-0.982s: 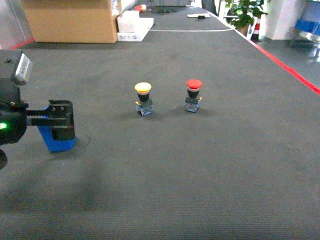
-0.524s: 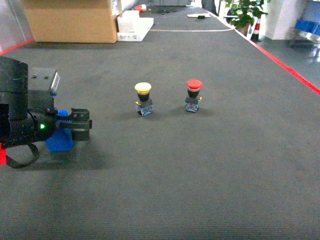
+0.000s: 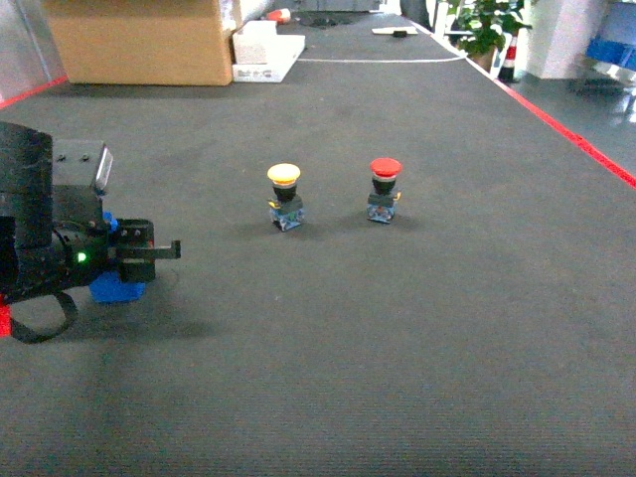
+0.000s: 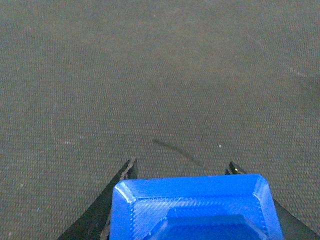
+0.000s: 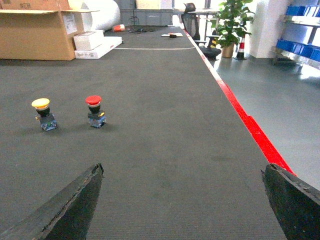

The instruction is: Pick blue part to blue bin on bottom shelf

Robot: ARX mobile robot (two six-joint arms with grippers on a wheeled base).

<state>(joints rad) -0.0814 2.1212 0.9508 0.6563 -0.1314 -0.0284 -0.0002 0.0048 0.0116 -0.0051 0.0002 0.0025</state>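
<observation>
The blue part (image 4: pixel 192 207) is a chamfered blue plastic block that fills the bottom of the left wrist view. It sits between the two dark fingers of my left gripper (image 4: pixel 182 168), which is shut on it. In the head view the left gripper (image 3: pixel 159 251) is low over the dark carpet at the far left, and the blue part (image 3: pixel 117 289) shows beneath it. My right gripper (image 5: pixel 183 169) is open over bare carpet with nothing between its fingers. It does not show in the head view. Blue crates on a distant shelf rack are in view.
A yellow push button (image 3: pixel 284 195) and a red push button (image 3: pixel 384 188) stand upright on the carpet ahead. A cardboard box (image 3: pixel 139 40) and white boxes (image 3: pixel 266 52) sit at the back left. A red floor line (image 3: pixel 566 129) runs along the right, with blue crates on a distant rack (image 5: pixel 299 27).
My left arm has swung further into the head view and its wrist has turned, so the fingers now look thin. The blue part stays under the gripper. Both buttons have stayed put.
</observation>
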